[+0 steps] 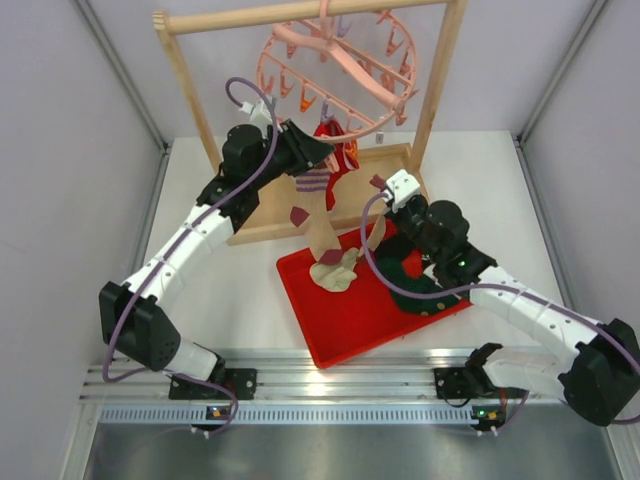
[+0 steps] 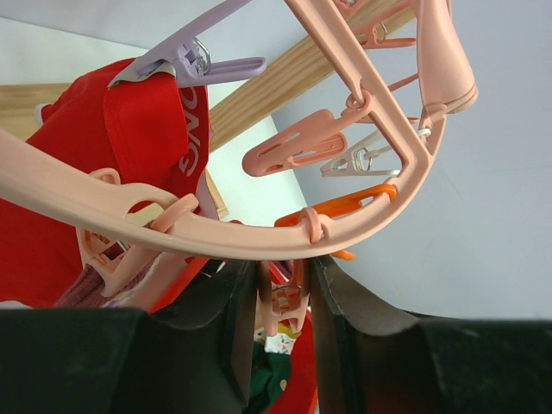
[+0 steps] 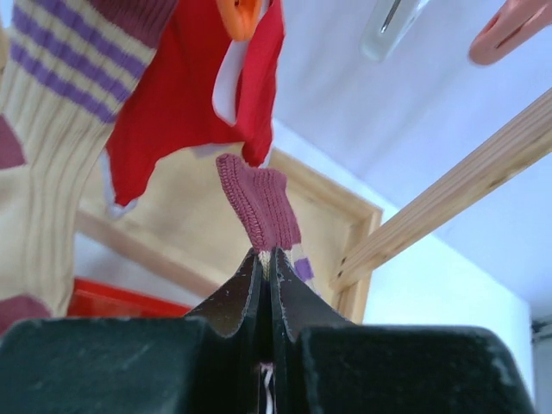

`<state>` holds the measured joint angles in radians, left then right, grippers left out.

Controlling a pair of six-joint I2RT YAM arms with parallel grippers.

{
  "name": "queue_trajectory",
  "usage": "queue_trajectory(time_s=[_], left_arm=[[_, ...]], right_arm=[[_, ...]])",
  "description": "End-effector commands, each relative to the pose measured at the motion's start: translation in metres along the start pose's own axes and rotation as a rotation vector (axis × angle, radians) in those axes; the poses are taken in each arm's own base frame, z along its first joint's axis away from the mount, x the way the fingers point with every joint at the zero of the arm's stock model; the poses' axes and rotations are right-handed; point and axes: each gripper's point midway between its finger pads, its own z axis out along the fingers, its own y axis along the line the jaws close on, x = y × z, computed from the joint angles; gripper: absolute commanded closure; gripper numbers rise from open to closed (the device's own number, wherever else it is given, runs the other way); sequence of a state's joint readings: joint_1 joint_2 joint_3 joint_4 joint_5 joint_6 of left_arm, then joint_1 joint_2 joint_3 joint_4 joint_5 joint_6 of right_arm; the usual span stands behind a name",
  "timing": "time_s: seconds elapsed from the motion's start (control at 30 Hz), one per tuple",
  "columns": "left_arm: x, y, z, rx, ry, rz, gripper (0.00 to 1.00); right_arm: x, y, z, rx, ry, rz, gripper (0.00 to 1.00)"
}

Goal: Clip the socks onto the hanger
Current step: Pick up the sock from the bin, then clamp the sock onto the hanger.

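The pink hanger hangs from the wooden rack; its ring crosses the left wrist view. A red sock hangs from a purple peg. A tan sock with maroon patches hangs beside it, its foot reaching the tray. My left gripper is up under the ring, its jaws closed against a pink peg. My right gripper is shut on the maroon cuff of a second tan sock and holds it up below the hanger. A dark green sock lies on the tray.
A red tray lies at mid-table under the right arm. The wooden rack's post and base board stand at the back. An orange peg and several pink pegs dangle from the ring.
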<state>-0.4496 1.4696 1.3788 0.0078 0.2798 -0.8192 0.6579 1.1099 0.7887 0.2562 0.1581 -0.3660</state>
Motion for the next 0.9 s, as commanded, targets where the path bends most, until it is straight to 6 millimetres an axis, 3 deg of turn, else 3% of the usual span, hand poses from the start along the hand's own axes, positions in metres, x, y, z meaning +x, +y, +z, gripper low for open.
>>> queue_trajectory(time_s=[0.0, 0.4, 0.53, 0.87], left_arm=[[-0.008, -0.018, -0.01, 0.066, -0.017, -0.029, 1.0], [0.001, 0.0, 0.001, -0.055, 0.047, -0.137, 1.0], [0.001, 0.017, 0.003, -0.177, 0.057, -0.179, 1.0], [0.0, 0.037, -0.004, -0.294, -0.008, -0.287, 1.0]], right_arm=[[-0.058, -0.028, 0.005, 0.154, -0.245, -0.049, 1.0], [-0.081, 0.005, 0.01, 0.142, -0.362, -0.134, 1.0], [-0.082, 0.011, 0.015, 0.151, -0.355, -0.128, 1.0], [-0.089, 0.014, 0.023, 0.198, -0.342, -0.112, 1.0]])
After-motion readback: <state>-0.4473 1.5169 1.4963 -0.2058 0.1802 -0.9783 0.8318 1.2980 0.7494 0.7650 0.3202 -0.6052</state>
